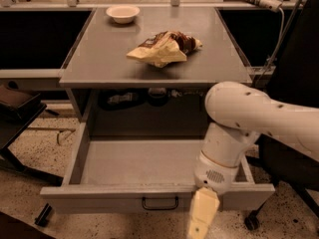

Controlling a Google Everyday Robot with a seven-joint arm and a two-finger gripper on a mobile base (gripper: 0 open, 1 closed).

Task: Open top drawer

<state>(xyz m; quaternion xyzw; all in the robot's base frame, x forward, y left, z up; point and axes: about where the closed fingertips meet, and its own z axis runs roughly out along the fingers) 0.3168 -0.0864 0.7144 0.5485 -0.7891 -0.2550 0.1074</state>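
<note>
The top drawer (99, 201) is a wide grey metal drawer under the grey table top. It stands pulled far out toward me, and its plain grey inside (139, 163) holds a few things at the back. A small black loop handle (160, 203) sits at the middle of its flat front. My gripper (201, 222) hangs from the white arm (249, 113), pointing down in front of the drawer's front panel. It is just right of the handle and apart from it. No other drawers show.
On the table top (99, 59) lie a crumpled snack bag (164, 47) and a small white bowl (122, 13) at the back. A black chair (299, 83) stands close on the right. A dark low stand (17, 103) is at the left. The floor is speckled.
</note>
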